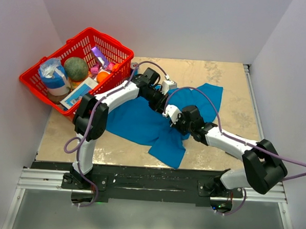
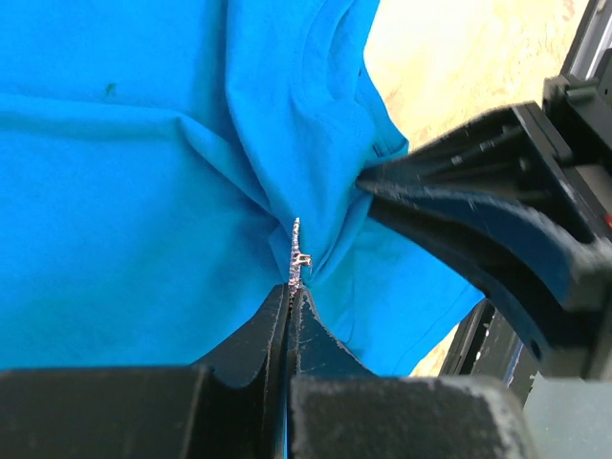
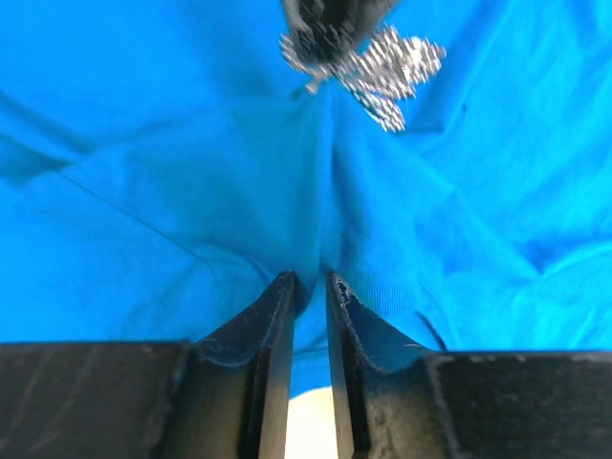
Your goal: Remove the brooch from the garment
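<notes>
The brooch is being pulled out of the cloth. In the left wrist view the left gripper [image 2: 292,285] has its fingers pressed together at the lower centre of the frame. The brooch [image 2: 298,247] is pinched edge-on at their tips, a thin silvery sliver standing out of a pucker in the garment [image 2: 124,191]. The right gripper [image 3: 311,282] is closed to a narrow slit on a fold of blue cloth at the lower centre of its own view, below the brooch glittering at top centre. From above, both tools meet mid-frame over the shirt, which lies on the table [image 1: 230,111]. Creases run in toward the brooch, so I judge the pin is not yet free. The next move calls for the left to draw the brooch away while the right anchors the fold — gently, along the pin, or the fabric may lift or snag.
</notes>
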You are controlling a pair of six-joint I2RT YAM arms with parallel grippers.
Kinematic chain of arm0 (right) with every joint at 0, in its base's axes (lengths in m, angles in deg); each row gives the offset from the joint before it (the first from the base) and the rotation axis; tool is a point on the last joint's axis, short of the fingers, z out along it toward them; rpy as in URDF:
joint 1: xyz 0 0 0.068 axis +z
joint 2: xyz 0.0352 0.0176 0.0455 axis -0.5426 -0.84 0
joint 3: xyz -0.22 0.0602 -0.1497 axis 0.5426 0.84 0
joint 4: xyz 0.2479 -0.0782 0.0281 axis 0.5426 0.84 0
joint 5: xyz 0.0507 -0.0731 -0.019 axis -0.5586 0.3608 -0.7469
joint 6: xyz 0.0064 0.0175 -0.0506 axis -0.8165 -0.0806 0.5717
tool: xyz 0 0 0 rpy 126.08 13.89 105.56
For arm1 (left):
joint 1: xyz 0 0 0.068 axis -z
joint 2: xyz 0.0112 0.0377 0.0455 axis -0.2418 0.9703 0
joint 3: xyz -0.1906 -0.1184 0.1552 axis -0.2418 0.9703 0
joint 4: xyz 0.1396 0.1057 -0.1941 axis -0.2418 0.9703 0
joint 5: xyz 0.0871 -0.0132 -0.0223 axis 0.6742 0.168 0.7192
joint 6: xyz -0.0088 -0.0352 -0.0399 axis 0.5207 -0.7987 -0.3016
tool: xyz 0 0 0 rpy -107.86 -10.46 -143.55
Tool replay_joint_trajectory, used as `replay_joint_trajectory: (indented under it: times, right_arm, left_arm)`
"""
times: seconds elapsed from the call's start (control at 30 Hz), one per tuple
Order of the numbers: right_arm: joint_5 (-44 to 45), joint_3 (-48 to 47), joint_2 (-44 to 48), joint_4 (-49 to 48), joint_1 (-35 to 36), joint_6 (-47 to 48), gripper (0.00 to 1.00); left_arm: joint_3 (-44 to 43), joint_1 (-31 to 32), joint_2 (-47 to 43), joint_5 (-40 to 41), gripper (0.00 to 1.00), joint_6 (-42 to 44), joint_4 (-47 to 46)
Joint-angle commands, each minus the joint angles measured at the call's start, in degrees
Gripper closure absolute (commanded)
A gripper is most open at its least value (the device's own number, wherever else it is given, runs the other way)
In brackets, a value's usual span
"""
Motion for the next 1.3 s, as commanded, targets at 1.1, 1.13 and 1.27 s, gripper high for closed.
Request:
replay_joint_trajectory:
  times: [1.1, 1.13, 1.27]
  right_arm:
    - [-34.0, -12.4, 0.5, 13.1, -11.1, -13.5, 0.55]
    - [-34.9, -12.5, 0.3, 13.4, -11.3, -13.6, 0.55]
    - [-38.5, -13.3, -1.9, 14.8, -12.3, -13.4, 0.55]
  left_arm:
    - [28.6, -1.3, -18.8, -11.6, 1.0, 6.9, -27.7]
    - [29.4, -1.4, -19.2, -11.5, 1.0, 6.0, -29.8]
    - [32.0, -1.4, -20.4, -10.3, 1.0, 4.6, -34.0]
